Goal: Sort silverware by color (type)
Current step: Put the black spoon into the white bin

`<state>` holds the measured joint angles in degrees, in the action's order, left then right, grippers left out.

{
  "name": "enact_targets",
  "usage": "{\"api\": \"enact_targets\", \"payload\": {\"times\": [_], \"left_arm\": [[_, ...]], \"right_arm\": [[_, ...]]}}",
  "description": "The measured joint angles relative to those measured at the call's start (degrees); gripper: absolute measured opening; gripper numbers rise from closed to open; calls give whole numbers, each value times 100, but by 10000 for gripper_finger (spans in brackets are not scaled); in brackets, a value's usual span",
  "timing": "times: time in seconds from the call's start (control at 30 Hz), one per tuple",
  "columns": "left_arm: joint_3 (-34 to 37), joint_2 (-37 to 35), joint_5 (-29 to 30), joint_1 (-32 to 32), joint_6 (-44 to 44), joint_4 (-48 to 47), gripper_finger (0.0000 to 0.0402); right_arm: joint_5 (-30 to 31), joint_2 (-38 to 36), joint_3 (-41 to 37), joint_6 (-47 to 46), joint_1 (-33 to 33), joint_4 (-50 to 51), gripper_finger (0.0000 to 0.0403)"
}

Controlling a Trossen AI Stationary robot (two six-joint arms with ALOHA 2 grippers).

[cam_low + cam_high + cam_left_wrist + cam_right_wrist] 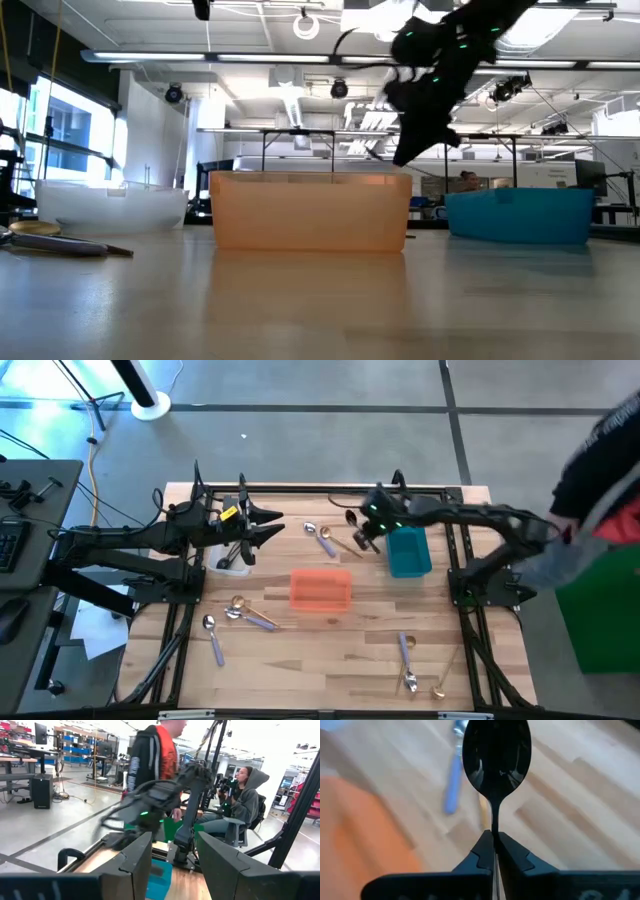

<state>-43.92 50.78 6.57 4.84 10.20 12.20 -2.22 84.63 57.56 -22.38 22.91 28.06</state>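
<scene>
My right gripper (363,538) hangs above the table's far middle, just left of the teal bin (408,552), and is shut on a glossy black spoon (496,757). My left gripper (268,526) stands open and level over the clear bin (230,563) at the far left, holding nothing. Loose silverware lies flat on the wood. A lavender-handled spoon (322,539) and a gold one (347,546) lie below the right gripper. A gold spoon (237,604) and a lavender spoon (258,620) lie at near left. A lavender spoon (405,658) lies at near right. My right gripper pinches the black spoon's thin handle (494,826) between its two fingers, a short way behind the bowl. The fingers slant down from the table's right side and lie along the handle. The bowl (496,757) sticks out past the fingertips, and the spoon is lifted clear of the table.
The orange bin (320,589) stands mid-table, between the clear and teal bins. Another spoon (212,636) lies near the left front, and a gold one (438,690) at the near right edge. A person (600,510) stands beyond the table's right side.
</scene>
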Motion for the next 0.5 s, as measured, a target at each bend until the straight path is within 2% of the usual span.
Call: {"api": "enact_targets", "payload": {"times": [0.13,0.23,0.37,0.5], "left_arm": [[0,0,0,0,-236,1,146],[0,0,2,0,-283,3,146],[0,0,1,0,-285,1,146],[0,0,2,0,-285,1,146]], "right_arm": [[-64,-929,-925,-532,-320,-1178,0],[-66,-1283,-1271,-813,-583,-1947,0],[-67,-1414,-1338,-543,-1009,-3136,0],[-125,-1398,-1026,182,-1484,-3721,0]]}}
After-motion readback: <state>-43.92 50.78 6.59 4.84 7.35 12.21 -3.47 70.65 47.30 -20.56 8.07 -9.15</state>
